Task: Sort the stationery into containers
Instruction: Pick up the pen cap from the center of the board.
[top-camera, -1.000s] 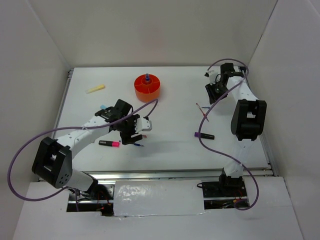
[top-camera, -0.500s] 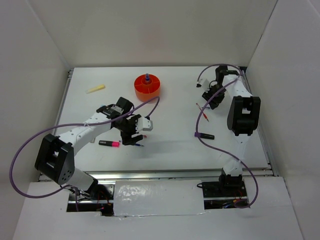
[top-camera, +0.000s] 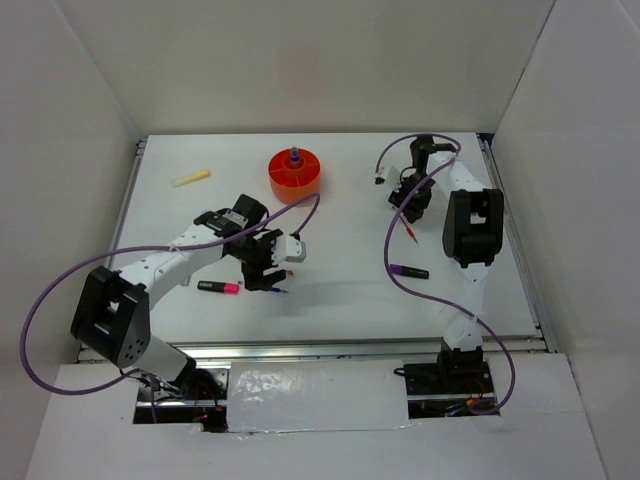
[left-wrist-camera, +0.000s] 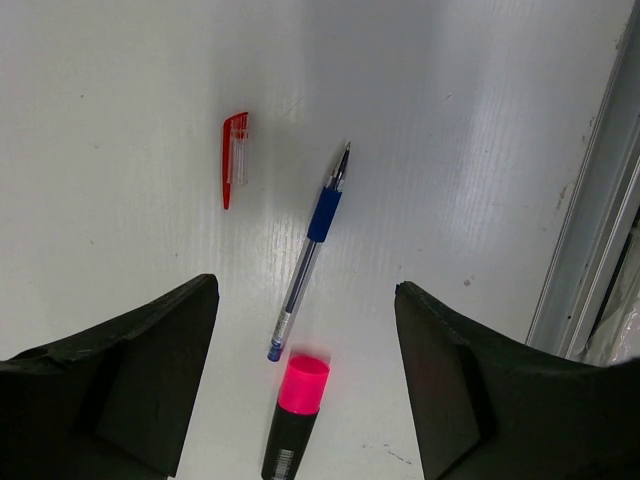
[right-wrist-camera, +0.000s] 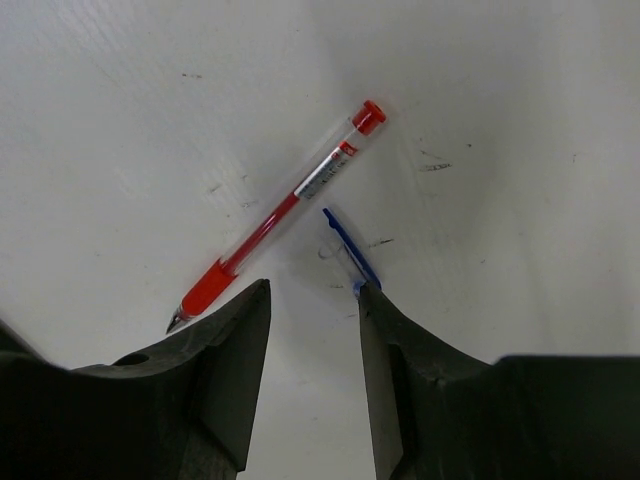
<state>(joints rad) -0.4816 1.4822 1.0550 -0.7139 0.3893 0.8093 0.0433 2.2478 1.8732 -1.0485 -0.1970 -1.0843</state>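
Your sorting job, seen mid-scatter: a blue pen (left-wrist-camera: 312, 248) lies uncapped on the white table (top-camera: 350, 240), its rear end reaching into the gap of your left gripper (left-wrist-camera: 305, 295). A pink-black highlighter (left-wrist-camera: 296, 420) sits just behind that end, and a loose red cap (left-wrist-camera: 233, 158) lies a little apart beside the pen. The left fingers (left-wrist-camera: 130, 385) stand wide apart and grip nothing.

Across the table, a red pen (right-wrist-camera: 285, 215) lies slantwise just ahead of your right gripper (right-wrist-camera: 313, 293). A thin blue strip (right-wrist-camera: 348, 250) rests beside the pen without touching it. The strip's near end reaches the tip of one finger (right-wrist-camera: 400, 390); you cannot tell from this view whether the two touch. These fingers are parted by a narrower gap, and nothing is held between them.

From above, the orange pot (top-camera: 295, 192) sits at the far middle of the table with a blue-capped bottle (top-camera: 295, 155) upright in its central tube. A yellow stick (top-camera: 191, 177) lies well to the pot's left. A purple-black marker (top-camera: 408, 270) lies on the right half, nearer to you than the right gripper. Both grippers are well apart from the pot.
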